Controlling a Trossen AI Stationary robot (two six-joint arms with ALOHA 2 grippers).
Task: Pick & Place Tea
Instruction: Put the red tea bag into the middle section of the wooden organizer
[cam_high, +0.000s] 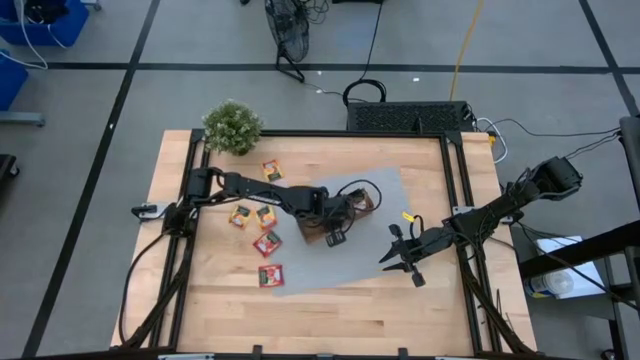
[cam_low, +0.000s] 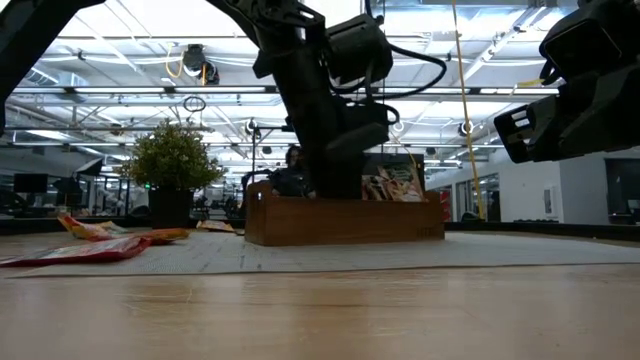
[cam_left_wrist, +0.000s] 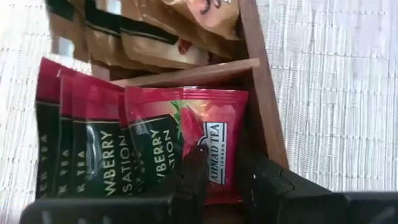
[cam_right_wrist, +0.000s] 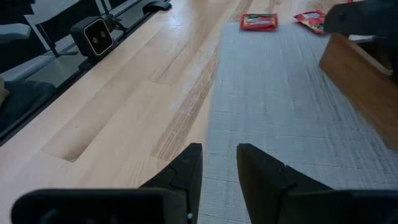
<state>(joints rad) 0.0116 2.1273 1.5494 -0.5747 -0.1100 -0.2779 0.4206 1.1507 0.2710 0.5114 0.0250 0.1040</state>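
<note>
the left gripper (cam_left_wrist: 217, 177) is inside the wooden tray (cam_high: 340, 215), in the compartment with the red sachets, and its two dark fingers are pinched on a red tea sachet (cam_left_wrist: 202, 140) that stands upright at the front of the row, next to the tray's outer wall. the left arm (cam_high: 265, 193) starts at the left edge of the table (cam_high: 430, 305), goes across to the middle, bends down at the wrist and points into the tray from above, as the low view also shows. behind the wooden divider, the next compartment holds grey-brown sachets (cam_left_wrist: 155, 34), leaning close together.

to the left of the tray several loose sachets lie flat. one sachet (cam_high: 271, 170) is on bare wood near the potted plant (cam_high: 232, 127), which stands at the far left corner of the table. two orange-yellow sachets (cam_high: 252, 215) lie side by side under the left arm. two red sachets (cam_high: 268, 258) lie at the left edge of the grey mat (cam_high: 380, 255), one nearer to the front edge than the other.

the right gripper (cam_right_wrist: 217, 165) hovers above the mat close to its right border, well apart from the tray. its fingers are a little apart and hold nothing. the right arm (cam_high: 500, 208) comes in from the right edge of the table, stretched low and slanted toward the middle.
</note>
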